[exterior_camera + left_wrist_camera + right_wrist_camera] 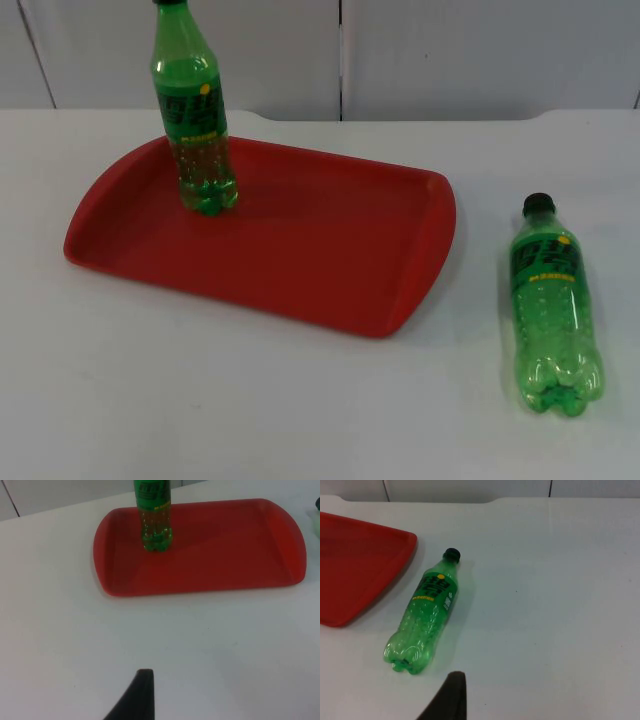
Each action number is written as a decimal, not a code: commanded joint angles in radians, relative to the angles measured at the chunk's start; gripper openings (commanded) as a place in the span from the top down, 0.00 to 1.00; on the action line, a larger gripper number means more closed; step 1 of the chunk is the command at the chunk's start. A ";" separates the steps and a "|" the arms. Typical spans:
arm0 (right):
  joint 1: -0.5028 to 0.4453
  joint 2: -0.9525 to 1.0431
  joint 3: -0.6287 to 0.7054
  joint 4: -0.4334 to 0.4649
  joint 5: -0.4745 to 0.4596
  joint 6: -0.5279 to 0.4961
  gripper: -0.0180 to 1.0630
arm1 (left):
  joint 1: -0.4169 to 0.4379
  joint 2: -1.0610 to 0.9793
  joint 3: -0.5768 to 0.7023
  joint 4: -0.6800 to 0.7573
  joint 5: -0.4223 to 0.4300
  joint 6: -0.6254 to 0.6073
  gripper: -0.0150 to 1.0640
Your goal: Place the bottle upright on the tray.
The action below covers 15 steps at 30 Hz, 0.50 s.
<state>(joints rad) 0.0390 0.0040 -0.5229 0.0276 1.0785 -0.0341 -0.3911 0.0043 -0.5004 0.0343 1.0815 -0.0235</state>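
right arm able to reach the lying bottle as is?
Probably yes. The lying bottle rests on bare white table beside the red tray, apart from it, with nothing between it and the right gripper's fingertip.

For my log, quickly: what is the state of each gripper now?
Left gripper: cannot be told, above the table before the red tray.
Right gripper: cannot be told, near the lying bottle.

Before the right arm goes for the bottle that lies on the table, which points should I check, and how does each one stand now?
1. Lying bottle free on the white table, nothing touching it: ok.
2. Its black cap is on: ok.
3. Red tray has bare floor for a second bottle: ok.
4. Standing bottle upright near the tray's far left, away from that bare floor: ok.
5. Right gripper open: cannot tell; one black fingertip shows, short of the bottle's base.
6. Left gripper out of the way: ok, its fingertip stands well back from the tray.
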 commanded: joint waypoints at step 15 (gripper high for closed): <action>-0.005 -0.004 0.007 0.002 -0.001 0.003 0.04 | -0.007 -0.004 0.004 -0.004 -0.006 0.001 0.01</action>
<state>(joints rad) 0.0390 0.0040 -0.5229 0.0276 1.0785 -0.0326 -0.3911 0.0043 -0.5004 0.0343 1.0815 -0.0235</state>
